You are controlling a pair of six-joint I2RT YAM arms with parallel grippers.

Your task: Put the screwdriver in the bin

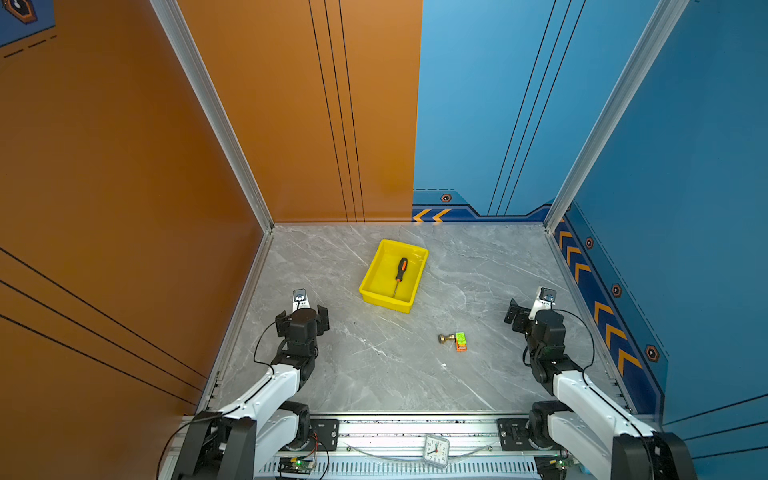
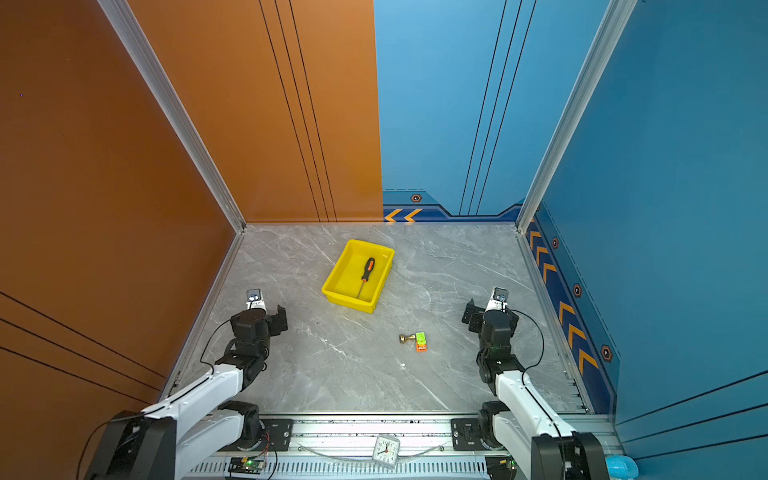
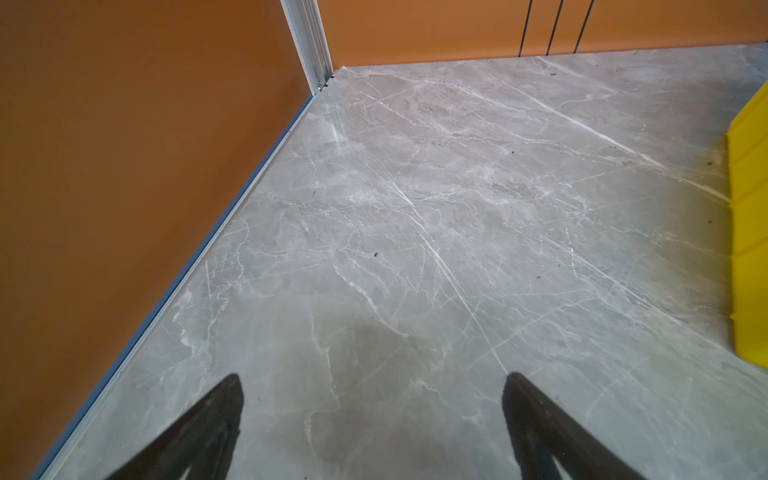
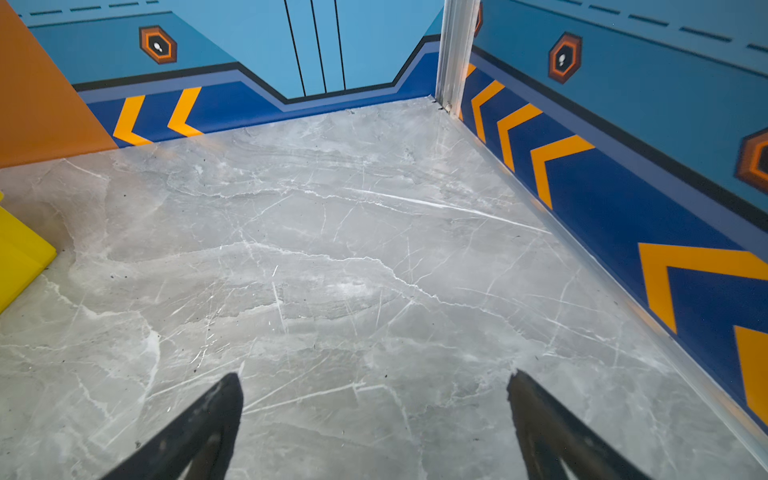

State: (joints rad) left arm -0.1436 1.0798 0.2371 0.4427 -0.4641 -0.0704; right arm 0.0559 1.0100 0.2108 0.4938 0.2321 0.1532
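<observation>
The screwdriver (image 1: 400, 272) (image 2: 366, 272), black-handled with orange accents, lies inside the yellow bin (image 1: 386, 305) (image 2: 351, 305) in both top views, handle toward the back wall. My left gripper (image 1: 302, 322) (image 2: 259, 320) hovers left of and nearer than the bin, apart from it. In the left wrist view this gripper (image 3: 372, 386) is open over bare marble, the bin (image 3: 748, 208) at the frame edge. My right gripper (image 1: 530, 318) (image 2: 492, 318) sits far right of the bin. It is also open (image 4: 374, 386) and empty, with a bin corner (image 4: 16, 257) in view.
A small brass knob (image 1: 445, 338) and a green-and-orange toy block (image 1: 460, 341) lie together on the marble floor between the arms, nearer than the bin. Orange and blue walls close in the left, back and right sides. A small clock (image 1: 436, 451) rests on the front rail.
</observation>
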